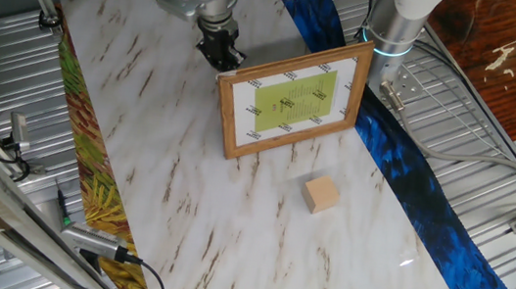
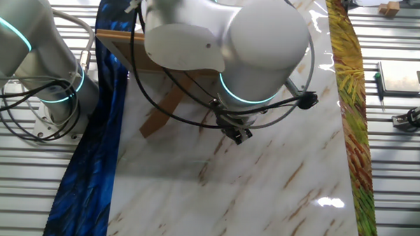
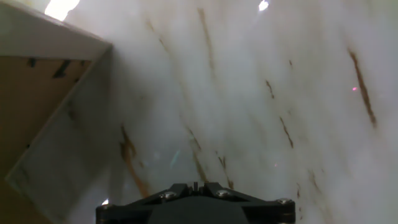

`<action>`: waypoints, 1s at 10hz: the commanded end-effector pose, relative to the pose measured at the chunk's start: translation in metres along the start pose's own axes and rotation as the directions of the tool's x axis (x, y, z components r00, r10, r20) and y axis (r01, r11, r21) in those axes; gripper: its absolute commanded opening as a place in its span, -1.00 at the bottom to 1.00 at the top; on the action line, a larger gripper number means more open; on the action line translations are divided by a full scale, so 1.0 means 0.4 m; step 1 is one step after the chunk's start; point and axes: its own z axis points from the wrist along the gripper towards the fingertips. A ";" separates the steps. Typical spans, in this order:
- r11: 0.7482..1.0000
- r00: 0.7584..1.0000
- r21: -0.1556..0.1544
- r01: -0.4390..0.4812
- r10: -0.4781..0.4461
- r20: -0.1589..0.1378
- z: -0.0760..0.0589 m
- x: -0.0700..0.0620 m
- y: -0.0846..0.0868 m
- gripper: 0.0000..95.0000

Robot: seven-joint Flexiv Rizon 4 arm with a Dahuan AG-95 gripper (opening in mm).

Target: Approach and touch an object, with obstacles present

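Observation:
The small tan wooden cube (image 1: 322, 194) sits on the marble tabletop in front of the picture frame (image 1: 291, 99), which stands upright with its brown wood border, white mat and yellow-green centre. My gripper (image 1: 220, 53) hangs just above the table behind the frame's left end, on the far side from the cube, with its black fingers together and holding nothing. In the other fixed view the gripper (image 2: 239, 134) is under the big arm joint, beside the frame's back and stand leg (image 2: 165, 106); the cube is hidden there. The hand view shows the gripper (image 3: 194, 185) over bare marble, with the frame's back (image 3: 37, 93) at left.
A blue cloth strip (image 1: 412, 178) runs along the table's right side and a leaf-patterned strip (image 1: 87, 173) along the left. A second arm's base (image 1: 396, 28) stands behind the frame. Cables and tools lie on the metal racks around the table.

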 end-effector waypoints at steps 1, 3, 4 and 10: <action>1.000 1.000 0.002 -0.027 0.027 0.001 -0.005 0.004 0.002 -1.00; 1.000 1.000 0.001 -0.021 0.021 0.013 0.002 0.019 0.003 -1.00; 1.000 1.000 0.002 -0.021 0.021 0.016 0.012 0.042 0.007 -1.00; 0.999 0.998 0.008 -0.044 0.044 0.033 0.062 0.185 0.025 -1.00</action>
